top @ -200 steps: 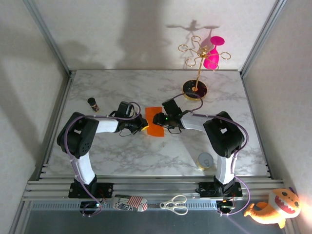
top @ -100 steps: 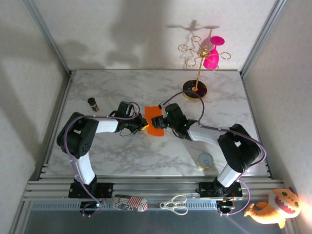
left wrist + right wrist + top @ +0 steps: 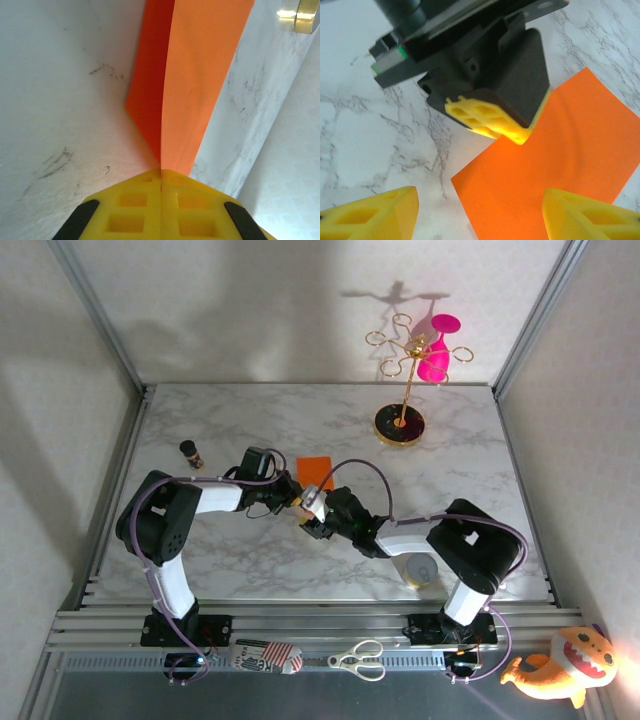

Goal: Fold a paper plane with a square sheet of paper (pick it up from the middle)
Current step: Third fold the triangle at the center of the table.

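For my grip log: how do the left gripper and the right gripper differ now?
The left gripper is shut; the right gripper is open wide. The left gripper pinches the orange paper sheet; the right gripper holds nothing. Both have yellow fingers.

Marble desk: the square sheet of paper lies folded near centre. The left hand meets its near-left edge. The right hand sits just beside the left. A gold stand stands well apart, far right.
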Robot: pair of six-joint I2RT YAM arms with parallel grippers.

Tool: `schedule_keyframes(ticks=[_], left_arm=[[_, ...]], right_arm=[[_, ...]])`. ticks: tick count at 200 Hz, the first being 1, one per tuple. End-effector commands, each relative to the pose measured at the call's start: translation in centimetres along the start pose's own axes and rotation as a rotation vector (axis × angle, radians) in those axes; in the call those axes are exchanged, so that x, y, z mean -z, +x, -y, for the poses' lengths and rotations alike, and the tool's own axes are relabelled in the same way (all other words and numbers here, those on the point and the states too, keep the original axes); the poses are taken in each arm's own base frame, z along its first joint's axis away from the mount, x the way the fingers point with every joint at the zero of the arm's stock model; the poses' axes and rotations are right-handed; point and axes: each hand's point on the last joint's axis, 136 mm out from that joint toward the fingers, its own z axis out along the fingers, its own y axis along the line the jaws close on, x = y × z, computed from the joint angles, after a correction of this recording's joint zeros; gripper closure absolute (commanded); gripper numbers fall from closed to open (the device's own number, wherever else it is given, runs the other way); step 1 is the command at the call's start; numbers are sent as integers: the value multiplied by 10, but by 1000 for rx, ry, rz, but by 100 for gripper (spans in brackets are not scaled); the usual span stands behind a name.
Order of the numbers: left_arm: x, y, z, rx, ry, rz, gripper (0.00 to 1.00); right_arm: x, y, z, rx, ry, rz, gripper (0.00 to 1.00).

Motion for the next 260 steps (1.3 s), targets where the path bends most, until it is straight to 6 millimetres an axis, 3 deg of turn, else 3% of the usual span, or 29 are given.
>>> schedule_keyframes(ticks=[1, 88, 175, 219, 260], left_arm=[[8, -1, 19, -16, 47, 7, 99], [8, 0, 20, -12, 48, 9, 98], [10, -1, 14, -13, 23, 21, 94], [26, -13, -22, -5, -97, 113, 80], [49, -33, 11, -104, -51, 191, 68]], right_arm=[[-3, -7, 9, 77, 82, 60, 34], [-11, 0, 13, 150, 151, 87, 43], [-15, 0, 1, 151, 97, 82, 74], [-16, 9, -13, 144, 15, 43, 92], [-12, 9, -25, 81, -71, 27, 98]])
